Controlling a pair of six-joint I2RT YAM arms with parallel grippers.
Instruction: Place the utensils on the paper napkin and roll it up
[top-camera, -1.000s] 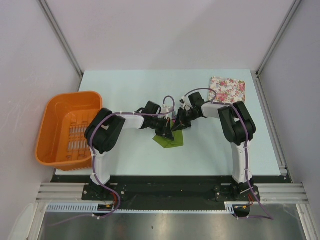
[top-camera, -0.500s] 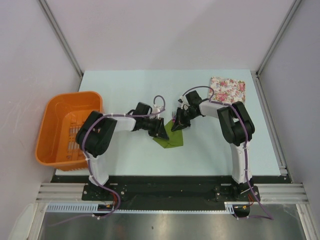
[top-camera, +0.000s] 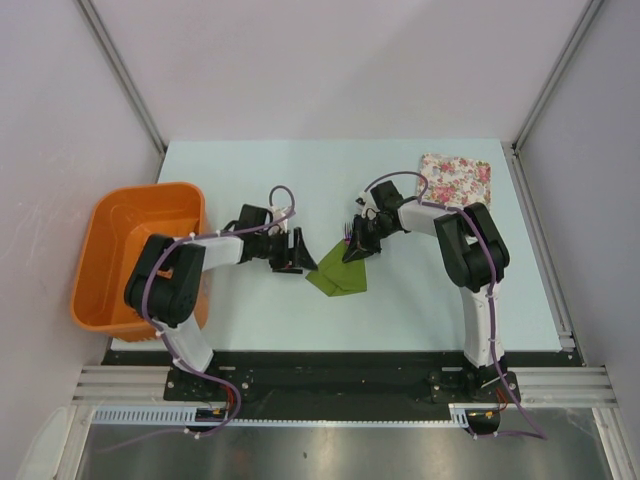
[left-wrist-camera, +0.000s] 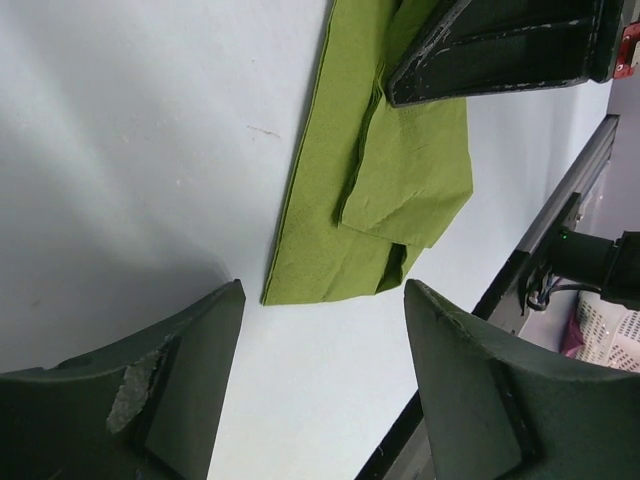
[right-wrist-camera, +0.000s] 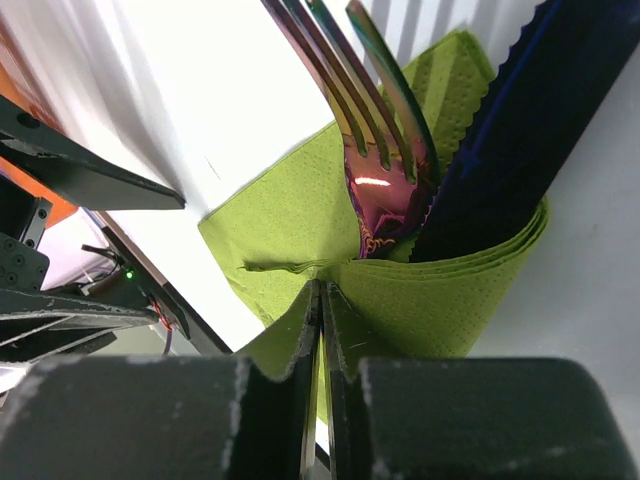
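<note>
The olive-green paper napkin (top-camera: 338, 277) lies near mid-table, partly folded over the utensils. In the right wrist view it (right-wrist-camera: 440, 300) wraps a purple iridescent fork (right-wrist-camera: 378, 160) and a dark blue serrated knife (right-wrist-camera: 500, 170). Their ends (top-camera: 349, 231) poke out past the far side of the napkin. My right gripper (top-camera: 356, 248) is shut, pinching the folded napkin edge (right-wrist-camera: 322, 298). My left gripper (top-camera: 294, 252) stands open just left of the napkin, apart from it. Only bare table shows between its fingers (left-wrist-camera: 322, 300), with the napkin (left-wrist-camera: 370, 180) ahead.
An orange basket (top-camera: 128, 255) sits at the table's left edge, under the left arm's elbow. A pink floral pad (top-camera: 455, 180) lies at the back right. The black front rail (left-wrist-camera: 560, 220) runs along the table's front edge.
My left gripper opened, let go of the napkin and drew back to the left. The right gripper stayed pinched on the fold, barely moving.
</note>
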